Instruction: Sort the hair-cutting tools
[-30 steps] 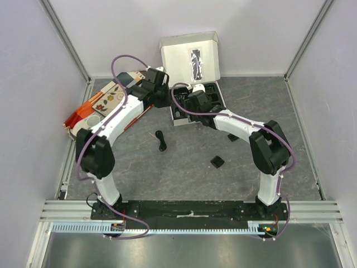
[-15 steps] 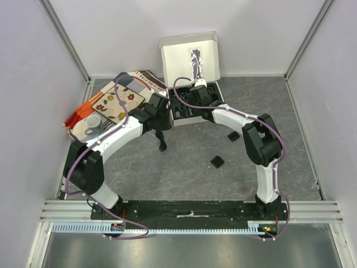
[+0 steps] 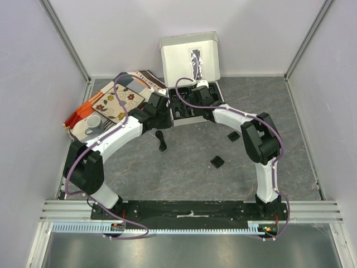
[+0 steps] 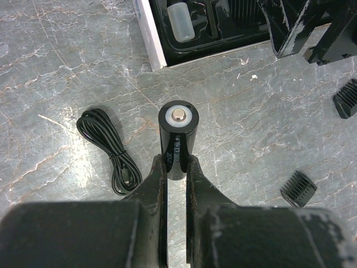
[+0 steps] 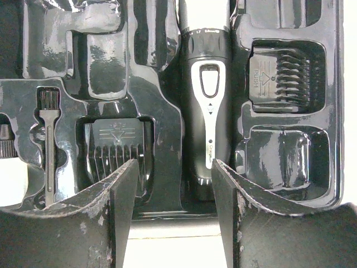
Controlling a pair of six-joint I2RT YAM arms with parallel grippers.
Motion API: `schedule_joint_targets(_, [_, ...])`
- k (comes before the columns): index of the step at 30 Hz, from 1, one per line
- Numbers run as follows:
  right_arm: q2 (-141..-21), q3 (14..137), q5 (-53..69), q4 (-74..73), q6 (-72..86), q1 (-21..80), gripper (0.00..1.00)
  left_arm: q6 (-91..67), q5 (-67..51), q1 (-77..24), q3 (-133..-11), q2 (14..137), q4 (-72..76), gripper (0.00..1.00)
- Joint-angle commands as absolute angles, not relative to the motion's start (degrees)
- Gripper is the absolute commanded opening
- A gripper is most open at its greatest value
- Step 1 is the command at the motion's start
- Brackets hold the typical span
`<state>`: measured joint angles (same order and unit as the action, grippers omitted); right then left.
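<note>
- Left gripper [image 4: 176, 163]: clamped on a small black cylinder [image 4: 177, 131], metal-capped end facing the wrist camera, above the grey table [image 4: 251, 128]
- Cord [image 4: 106, 146]: bundled on the table, beside the cylinder and apart from the white box [image 4: 149, 33]
- Loose combs: one [image 4: 298, 188] and another [image 4: 347, 97], both on the table outside the box
- Right gripper [image 5: 174, 178]: fingers spread wide, holding nothing, over the box's black tray [image 5: 111, 61]
- Clipper [image 5: 209, 100]: lying in the tray's centre slot, in line with the gap between the right fingers
- Seated combs: one [image 5: 117, 148] in the slot left of the clipper, one [image 5: 281, 75] to the right
- Small brush [image 5: 49, 145]: in the tray, far left
</note>
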<state>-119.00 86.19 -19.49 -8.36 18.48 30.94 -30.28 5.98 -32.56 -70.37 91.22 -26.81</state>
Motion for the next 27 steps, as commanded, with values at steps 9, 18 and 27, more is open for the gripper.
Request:
schedule_joint_targets(9, [-115.67, 78.05, -15.29, -5.36, 22.06, 31.02, 0.63, -29.71, 7.38, -32.61, -70.84, 88.86, -23.99, 0.02])
schedule_joint_targets(18, [-111.27, 75.50, -15.82, -6.94, 22.76, 32.52, 0.63, -30.67, 7.12, -33.22, -69.79, 87.28, -23.64, 0.02])
schedule_joint_targets(27, [-110.83, 76.55, -17.05, -10.98, 23.29, 33.84, 0.63, -31.29, 7.38, -33.40, -67.41, 82.89, -23.82, 0.02])
